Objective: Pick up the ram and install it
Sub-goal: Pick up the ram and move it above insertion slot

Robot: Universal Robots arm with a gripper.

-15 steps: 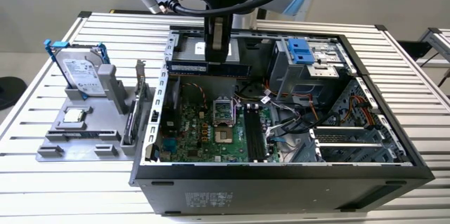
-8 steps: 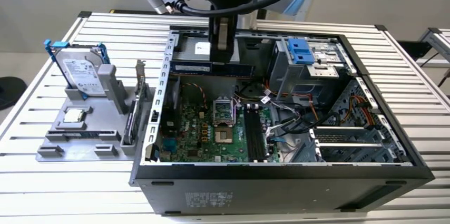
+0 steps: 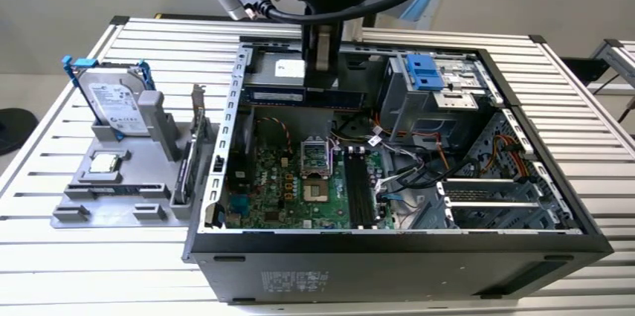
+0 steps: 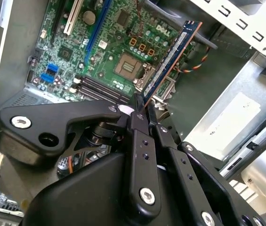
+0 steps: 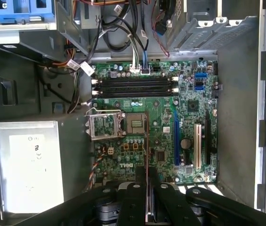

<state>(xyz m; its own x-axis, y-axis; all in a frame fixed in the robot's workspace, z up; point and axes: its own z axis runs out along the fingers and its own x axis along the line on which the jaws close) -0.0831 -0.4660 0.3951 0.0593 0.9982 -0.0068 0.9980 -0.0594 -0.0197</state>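
Observation:
The ram (image 3: 282, 96) is a long dark blue-green stick, held level above the back of the open computer case (image 3: 397, 245). My gripper (image 3: 323, 82) is shut on it from above. In the second wrist view the ram (image 4: 170, 54) juts out from my gripper (image 4: 140, 103) over the green motherboard (image 4: 109, 42). In the first wrist view the ram (image 5: 147, 141) shows edge-on between my gripper's (image 5: 147, 197) black fingers (image 5: 132, 205). The black memory slots (image 5: 135, 87) lie further along the motherboard (image 5: 189, 136), away from the ram.
A grey fixture (image 3: 124, 189) on the exterior view's left holds a hard drive (image 3: 114, 104), a square silver chip (image 3: 106, 165) and an upright expansion card (image 3: 189, 160). Inside the case are loose cables (image 3: 417, 171), a blue drive bay (image 3: 427, 71) and the processor socket (image 5: 105, 125).

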